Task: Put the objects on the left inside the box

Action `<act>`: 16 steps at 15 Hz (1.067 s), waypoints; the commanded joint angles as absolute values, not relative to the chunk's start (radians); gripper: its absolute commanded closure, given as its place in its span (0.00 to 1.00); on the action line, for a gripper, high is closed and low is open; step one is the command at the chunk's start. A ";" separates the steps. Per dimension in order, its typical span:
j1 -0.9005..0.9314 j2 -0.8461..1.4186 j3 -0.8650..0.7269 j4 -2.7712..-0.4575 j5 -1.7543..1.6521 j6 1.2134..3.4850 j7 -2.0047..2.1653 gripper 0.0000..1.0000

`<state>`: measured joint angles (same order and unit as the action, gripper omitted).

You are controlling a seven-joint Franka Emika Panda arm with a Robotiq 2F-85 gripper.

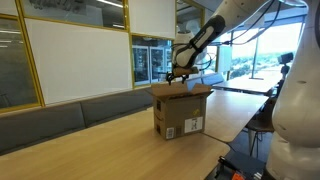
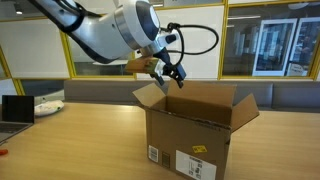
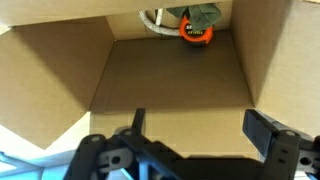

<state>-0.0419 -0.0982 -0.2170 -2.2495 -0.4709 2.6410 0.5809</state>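
Room: office with yellow-framed wall panels point(image 1: 80, 50) and a grey bench point(image 1: 60, 118) running behind the box point(image 1: 182, 112).
Table point(image 2: 80, 150): pale wood; the box stood on it.
Box: brown cardboard, upright, its top flaps spread open, with a white label low on one side in both exterior views.
Claw point(image 2: 170, 76): hung just above the box's open top, near one raised flap and pointing down into the box.
Claw state: released. The fingers point(image 3: 265, 132) stood wide apart in the wrist view, with nothing between them.
Cord point(image 3: 154, 17): white, on the box floor against the far wall in the wrist view, well below the claw.
Orange piece point(image 3: 197, 33): rounded, just beside the cord at that same wall, under a grey-green thing point(image 3: 205, 13) too dim to name.
Objects: both lay at the far end of the box floor, apart from the fingers and untouched by them.
Laptop point(image 2: 14, 108): on the table, well apart from the box.
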 commanded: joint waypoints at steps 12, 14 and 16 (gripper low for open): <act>-0.112 -0.873 -0.185 -2.607 -0.171 2.016 0.003 0.00; -0.105 -0.891 -0.223 -2.608 -0.158 1.905 -0.097 0.00; -0.092 -0.887 -0.262 -2.600 -0.145 1.815 -0.192 0.00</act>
